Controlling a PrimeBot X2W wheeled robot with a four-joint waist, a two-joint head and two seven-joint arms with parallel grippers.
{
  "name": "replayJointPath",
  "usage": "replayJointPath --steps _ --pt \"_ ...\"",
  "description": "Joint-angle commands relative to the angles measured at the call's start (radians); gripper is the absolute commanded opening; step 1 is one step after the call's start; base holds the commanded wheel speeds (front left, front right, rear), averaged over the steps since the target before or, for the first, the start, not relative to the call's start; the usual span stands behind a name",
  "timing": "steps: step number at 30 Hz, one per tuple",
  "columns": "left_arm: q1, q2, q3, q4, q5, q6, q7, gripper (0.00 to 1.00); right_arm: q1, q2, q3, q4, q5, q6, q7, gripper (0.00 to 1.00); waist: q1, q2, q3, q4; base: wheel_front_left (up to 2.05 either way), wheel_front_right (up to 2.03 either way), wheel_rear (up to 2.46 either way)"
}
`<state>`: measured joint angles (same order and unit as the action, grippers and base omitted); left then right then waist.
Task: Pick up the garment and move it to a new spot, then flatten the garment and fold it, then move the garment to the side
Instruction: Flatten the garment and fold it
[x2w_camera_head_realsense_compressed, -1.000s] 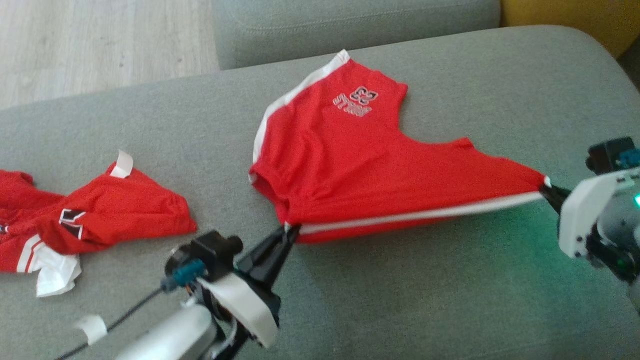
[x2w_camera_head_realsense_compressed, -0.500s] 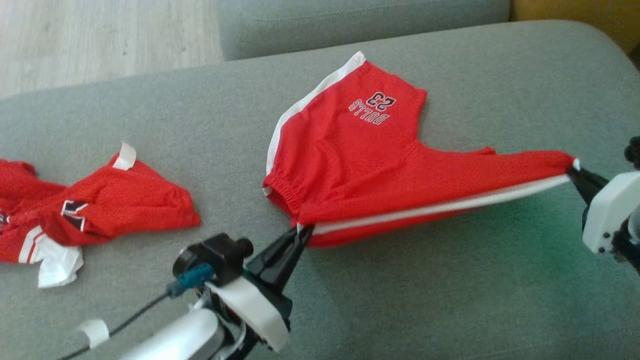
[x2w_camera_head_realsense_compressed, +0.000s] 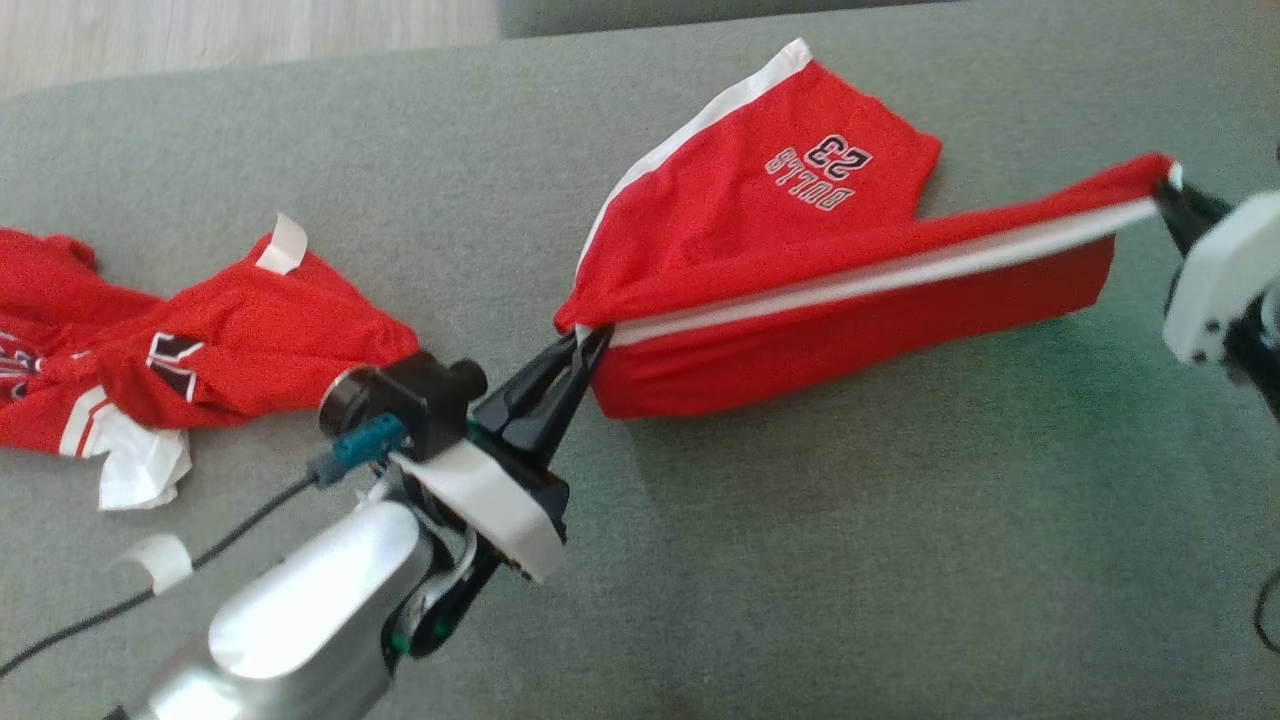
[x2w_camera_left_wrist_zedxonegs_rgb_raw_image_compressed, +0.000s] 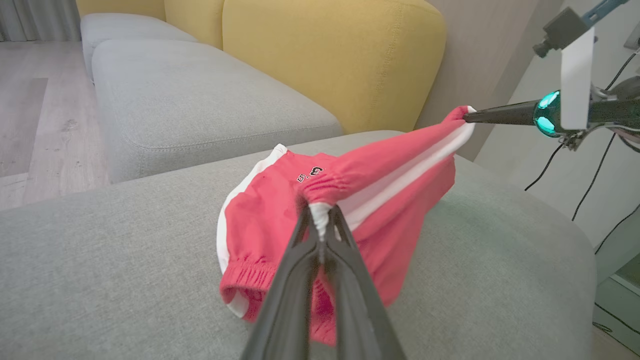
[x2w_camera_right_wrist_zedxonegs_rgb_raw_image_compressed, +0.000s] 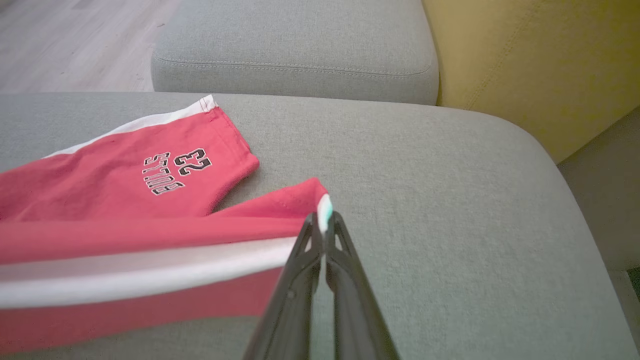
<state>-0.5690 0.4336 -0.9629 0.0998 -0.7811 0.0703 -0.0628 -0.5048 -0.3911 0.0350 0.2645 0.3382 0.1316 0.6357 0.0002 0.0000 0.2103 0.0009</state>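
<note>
Pair of red shorts (x2w_camera_head_realsense_compressed: 780, 230) w/ white side stripe & "BULLS 23" print is hanging stretched between two robot arms, just above a grey sofa cushion (x2w_camera_head_realsense_compressed: 800, 560). At lower left, the left gripper (x2w_camera_head_realsense_compressed: 588, 340) is pinching the elastic waistband corner, its fingers (x2w_camera_left_wrist_zedxonegs_rgb_raw_image_compressed: 297, 265) closed tight on the fabric. At far right, the right gripper (x2w_camera_head_realsense_compressed: 1170, 190) is gripping the leg hem at the stripe's end, also clamped shut on cloth. The stripe edge is pulling taut & raised; one panel is drooping below it, the other leg is lying on the cushion behind. A 2nd crumpled red garment (x2w_camera_head_realsense_compressed: 200, 350) is lying well apart, to the left.
</note>
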Motion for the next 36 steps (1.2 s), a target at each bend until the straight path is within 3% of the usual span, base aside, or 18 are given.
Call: replayJointPath --steps 1,12,22,36 --pt "-0.056 0.020 0.056 -0.018 0.009 -0.001 -0.006 0.00 -0.041 -0.010 0.005 -0.025 -0.009 -0.001 0.007 0.00 -0.0002 0.0000 0.014 0.012 0.00 0.00 0.00" --pt "-0.175 -0.018 0.065 0.070 0.030 -0.032 -0.010 0.00 -0.295 0.031 0.040 0.177 -0.092 -0.001 0.007 0.00 -0.0002 0.0000 0.116 0.080 0.00 0.00 0.00" --pt "-0.268 -0.091 0.050 0.179 0.047 -0.067 -0.023 0.00 -0.497 0.039 0.085 0.357 -0.163 -0.001 -0.111 0.00 -0.0002 0.0000 0.210 0.160 0.00 0.00 0.00" --pt "-0.334 -0.192 0.019 0.306 0.053 -0.113 -0.061 0.00 -0.653 0.033 0.117 0.605 -0.214 -0.001 -0.267 0.00 -0.0002 0.0000 0.275 0.262 0.00 0.00 0.00"
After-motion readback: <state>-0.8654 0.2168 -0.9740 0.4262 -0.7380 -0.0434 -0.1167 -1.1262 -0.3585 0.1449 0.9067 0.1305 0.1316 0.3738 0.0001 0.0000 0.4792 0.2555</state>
